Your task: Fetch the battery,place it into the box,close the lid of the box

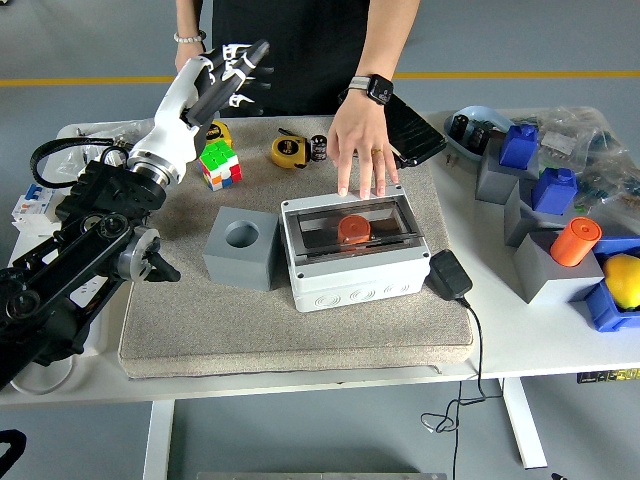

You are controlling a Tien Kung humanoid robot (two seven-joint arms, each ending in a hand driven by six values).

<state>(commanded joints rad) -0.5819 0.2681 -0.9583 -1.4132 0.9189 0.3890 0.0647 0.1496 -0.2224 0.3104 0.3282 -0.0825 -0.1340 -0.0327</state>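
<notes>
The grey box [350, 275] stands on the felt mat [200, 330] at the middle of the table. Its clear lid [385, 225] lies down flat over it. An orange cylindrical battery [353, 229] shows through the lid inside the box. My left hand [225, 75] is raised high at the upper left, far from the box, with its fingers spread and nothing in it. A person's hand [362, 140] with a watch rests its fingertips on the box's far edge. My right arm is out of view.
A grey block with a round hole [240, 247] stands left of the box. A puzzle cube [219, 163], tape measures [288, 151] and a small black battery [319, 147] lie behind. A black adapter [449, 274] lies right of the box. Blue and grey blocks [540, 190] crowd the right side.
</notes>
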